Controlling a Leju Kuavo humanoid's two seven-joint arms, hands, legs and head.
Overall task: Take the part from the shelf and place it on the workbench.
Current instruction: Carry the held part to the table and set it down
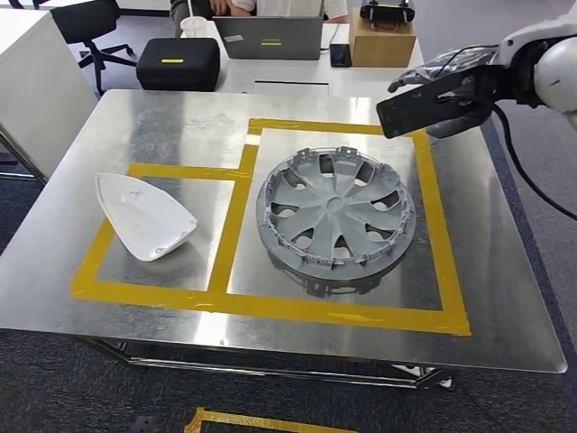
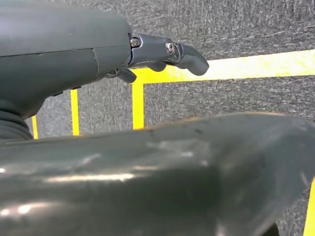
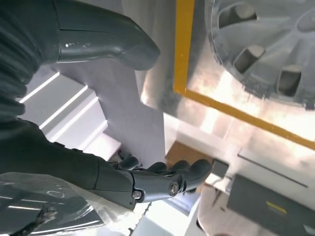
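Note:
My right hand (image 1: 449, 90) hovers above the far right corner of the metal workbench (image 1: 489, 271) and holds nothing. In the right wrist view nothing sits between the thumb (image 3: 111, 42) and the fingers (image 3: 167, 179), with crinkled clear plastic (image 3: 41, 206) by the wrist. A grey wheel cover (image 1: 335, 210) lies in the right yellow-taped box just below and left of that hand. A white shell-shaped part (image 1: 142, 216) lies in the left taped box. My left hand (image 2: 167, 51) hangs over the carpet, its fingers stretched out, holding nothing.
Yellow tape (image 1: 231, 225) splits the bench into two boxes. Behind the bench a desk carries a black case (image 1: 178, 63), a laptop (image 1: 270, 36) and a cardboard box (image 1: 382, 41), with a person seated there. Yellow floor lines (image 2: 137, 101) run under my left hand.

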